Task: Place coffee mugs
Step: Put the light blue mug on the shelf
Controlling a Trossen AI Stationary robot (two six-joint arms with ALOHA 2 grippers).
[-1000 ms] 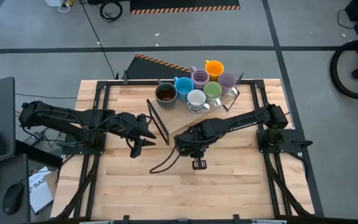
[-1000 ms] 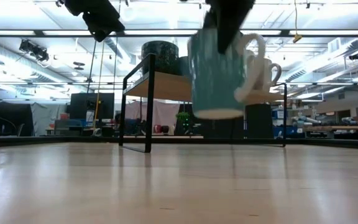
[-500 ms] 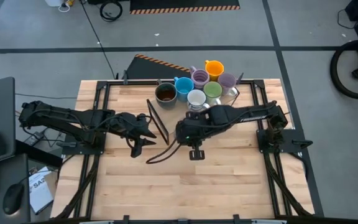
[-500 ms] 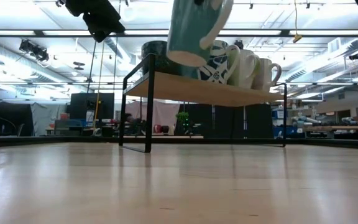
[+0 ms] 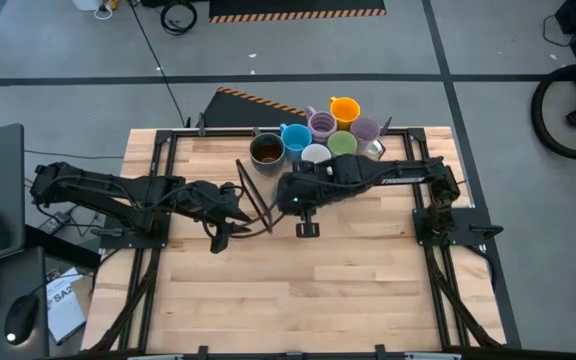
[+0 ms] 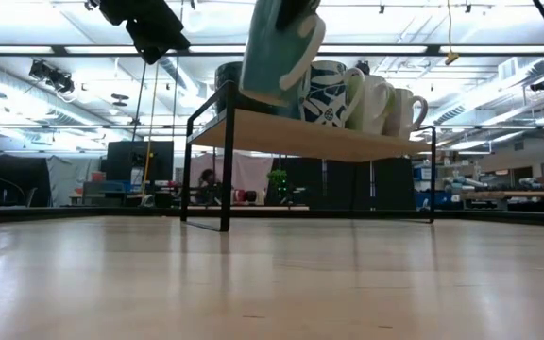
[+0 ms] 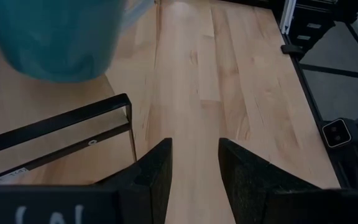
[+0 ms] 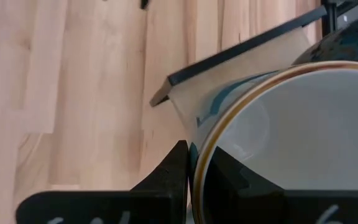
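Observation:
A teal mug (image 6: 277,47) hangs tilted in my right gripper (image 8: 199,153), above the near left corner of a black-framed wooden shelf (image 6: 300,138). In the high view my right arm covers it. Several mugs stand on the shelf: dark brown (image 5: 266,150), blue (image 5: 295,138), white (image 5: 315,154), green (image 5: 342,145), two purple (image 5: 321,124) and orange (image 5: 344,108). My left gripper (image 7: 194,167) is open and holds nothing. It hovers left of the shelf (image 5: 223,215), and its wrist view shows the teal mug (image 7: 55,37). My right gripper pinches the teal mug's wall at the rim (image 8: 204,150). One finger (image 8: 229,180) is inside the mug and the other finger (image 8: 166,180) is outside. The mug is lifted clear, tilted, with its base (image 6: 267,94) above the shelf top.
The shelf stands on black legs (image 6: 225,170) across the table's far half. Its near left frame corner (image 7: 126,99) lies just ahead of my left gripper. Bare wooden table (image 5: 298,290) spreads toward the near edge. A black cable (image 5: 253,228) hangs from my right arm.
My right gripper has risen and moved toward the table's far edge and left, carrying the teal mug. The mug went from low in front of the shelf to above the shelf's near left corner, and it has tipped.

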